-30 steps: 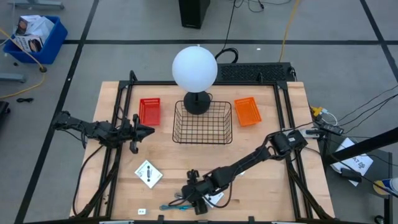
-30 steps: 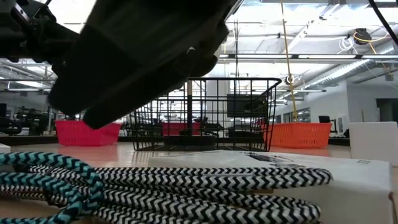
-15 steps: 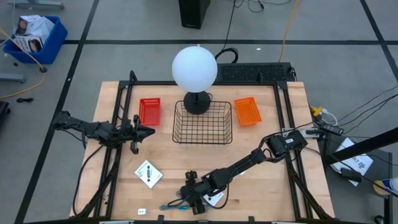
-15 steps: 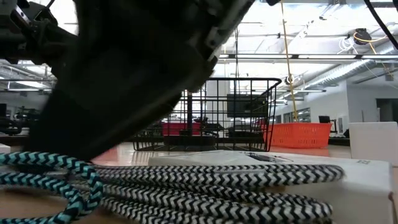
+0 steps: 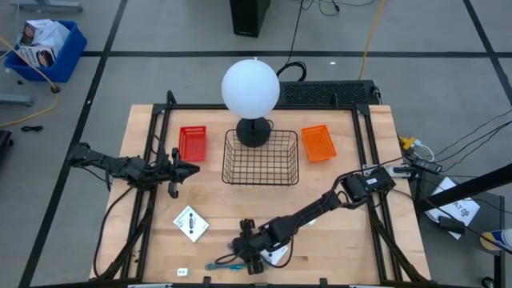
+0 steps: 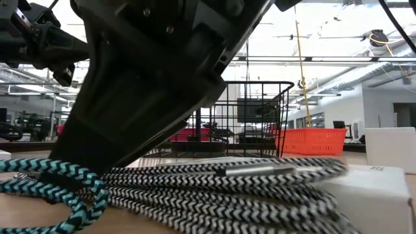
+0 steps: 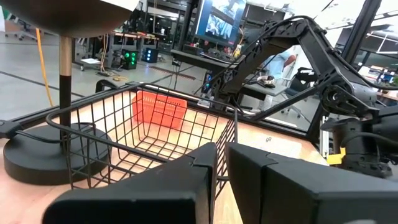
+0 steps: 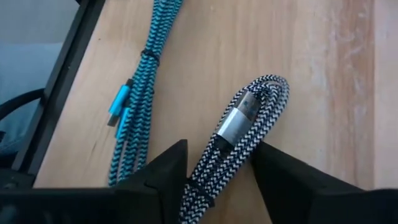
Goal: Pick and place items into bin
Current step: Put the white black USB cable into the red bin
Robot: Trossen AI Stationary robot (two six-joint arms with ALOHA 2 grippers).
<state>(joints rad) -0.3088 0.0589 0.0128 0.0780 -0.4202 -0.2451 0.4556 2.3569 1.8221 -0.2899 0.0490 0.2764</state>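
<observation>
I have the right gripper down at the near edge of the table, fingers straddling a coiled black-white cable. The jaws stand apart, one on each side of the bundle; I can't tell yet if the pads touch it, so no grip counts. I place them across the coil's narrow width so both loops get caught in one squeeze, near the silver plug. In the low view the cable lies flat on the wood, not lifted.

A teal cable lies just beside it, nearer the table's edge; I keep the fingers off it to avoid dragging two things at once.

The left gripper waits, fingers together and holding nothing, at the left side of the table, facing the wire bin. It stays clear so the right arm has a free path.

The bin sits mid-table, well apart from the cables, in front of the lamp. A white card lies to the left of the right gripper, untouched.

My read: the grasp step, carry not started.
</observation>
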